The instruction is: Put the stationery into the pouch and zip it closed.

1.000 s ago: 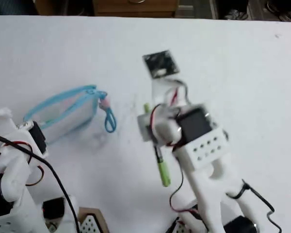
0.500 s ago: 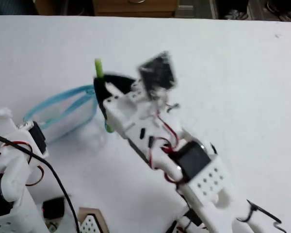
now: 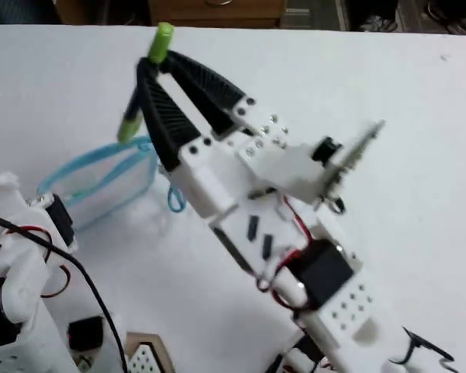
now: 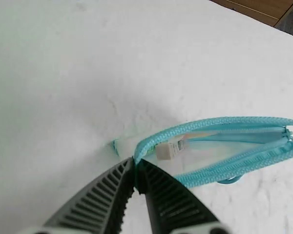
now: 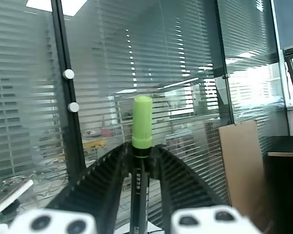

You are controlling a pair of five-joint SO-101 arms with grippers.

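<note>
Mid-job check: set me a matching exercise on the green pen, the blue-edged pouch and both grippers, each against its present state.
Things:
1. green-capped pen
2. blue-trimmed clear pouch
3. left gripper
4. right gripper

States:
A. shut on the pouch's end
B. lying on the white table, zip open
C. held in the air, off the table
D. shut on the pen

Pairs: 1-C, 2-B, 3-A, 4-D.
</note>
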